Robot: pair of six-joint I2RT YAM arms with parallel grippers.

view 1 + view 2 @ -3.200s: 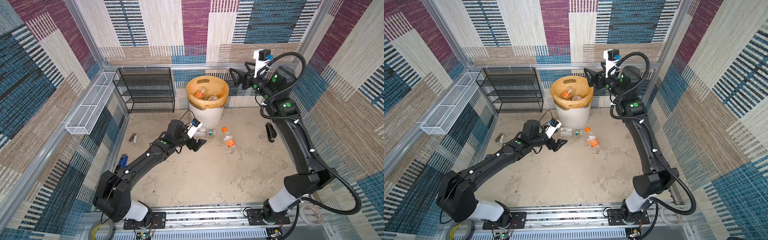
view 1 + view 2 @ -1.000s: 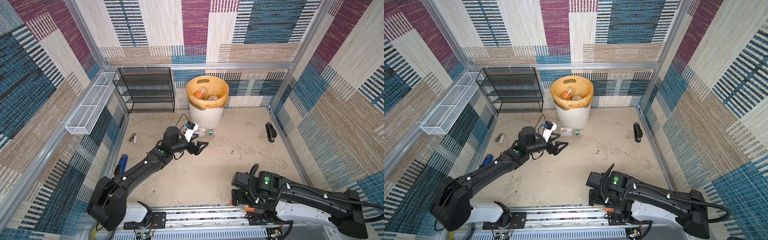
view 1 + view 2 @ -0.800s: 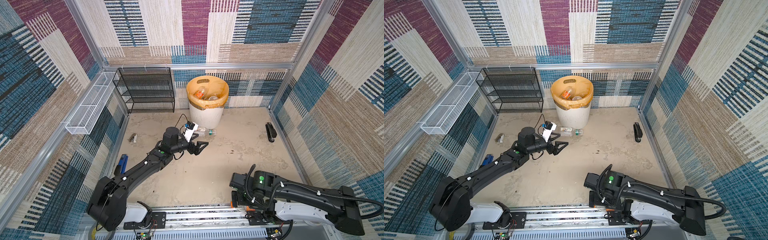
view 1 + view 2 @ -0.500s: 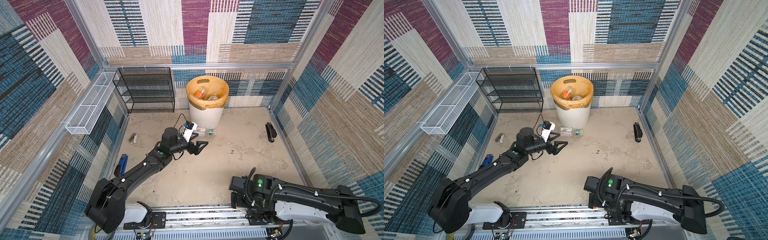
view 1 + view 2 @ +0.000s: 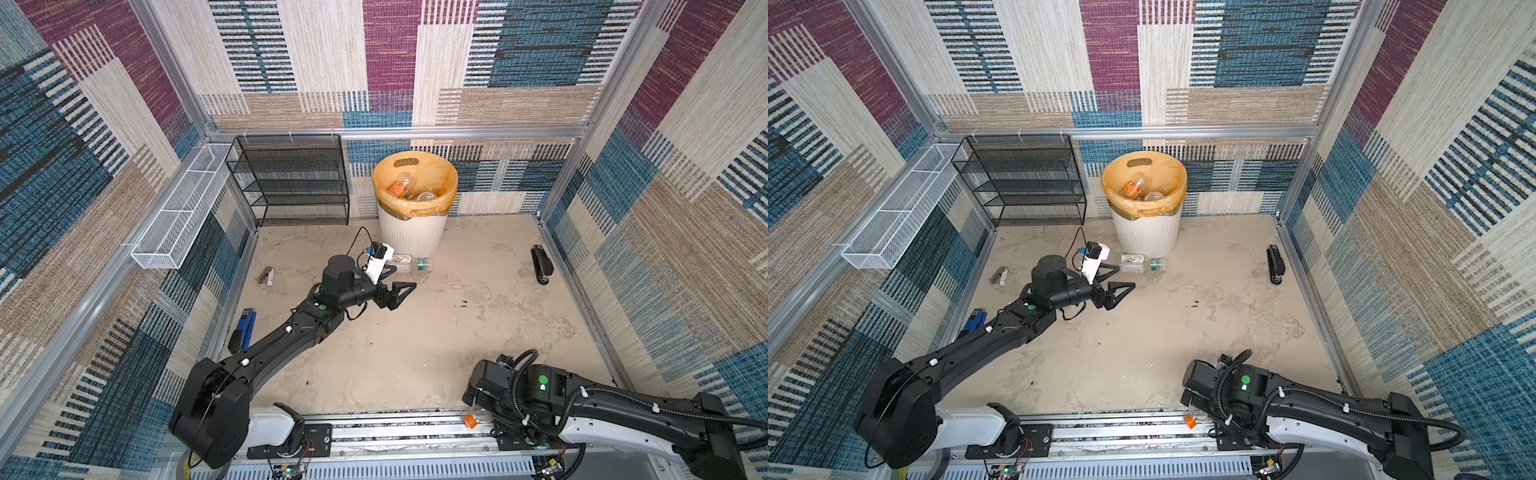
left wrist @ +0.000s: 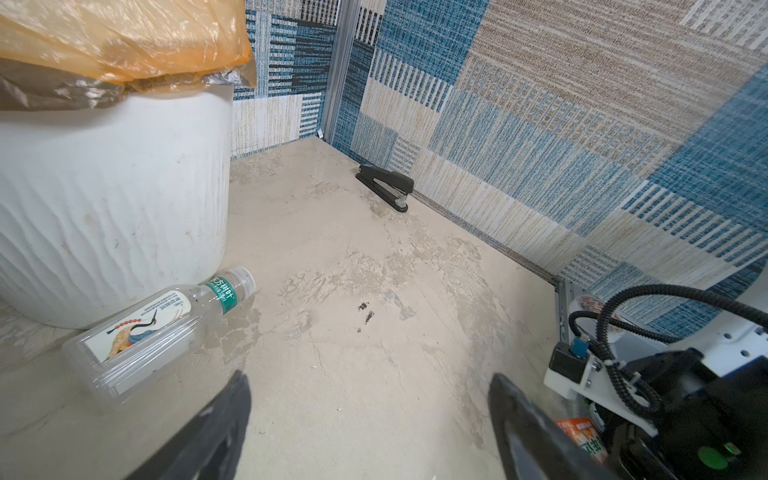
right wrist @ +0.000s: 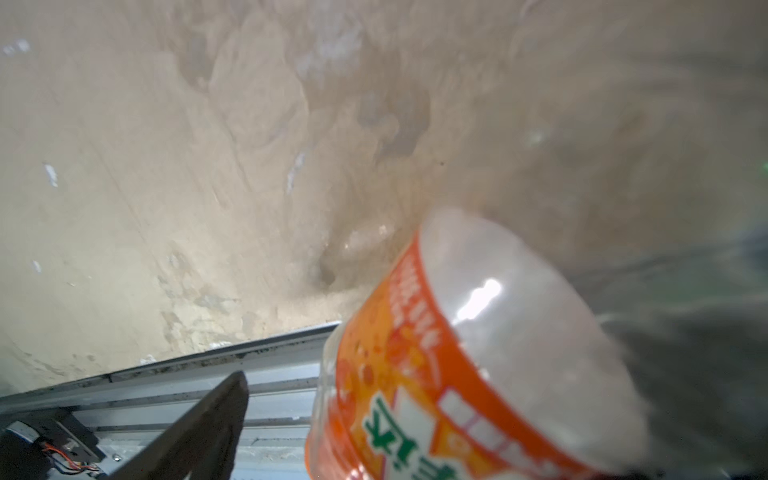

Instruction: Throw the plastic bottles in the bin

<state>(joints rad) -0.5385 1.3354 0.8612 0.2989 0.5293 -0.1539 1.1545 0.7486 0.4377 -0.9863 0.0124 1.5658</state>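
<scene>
The step in hand is the right arm's handling of the orange-labelled bottle. The clear bottle with the green label lies on its side on the surface, touching the foot of the bin. The left gripper hovers just beside it, low over the surface, fingers spread wide and empty. In the left wrist view the bottle sits off to one side of the gap, not between them. Several bottles already lie inside the bin's orange-yellow liner.

The right arm is folded low at the front edge, by the rail. Its wrist view shows the orange-labelled bottle close before the camera, with the right gripper spread. One finger stands clear of the bottle and the other is lost in blur, so the bottle seems unpinched, though it may be leaning on the hidden finger. Its orange cap shows by the rail in a top view.

Next, I judge, the right gripper must go on with the orange-labelled bottle. Then it must close, lift over the rim and let go.
</scene>
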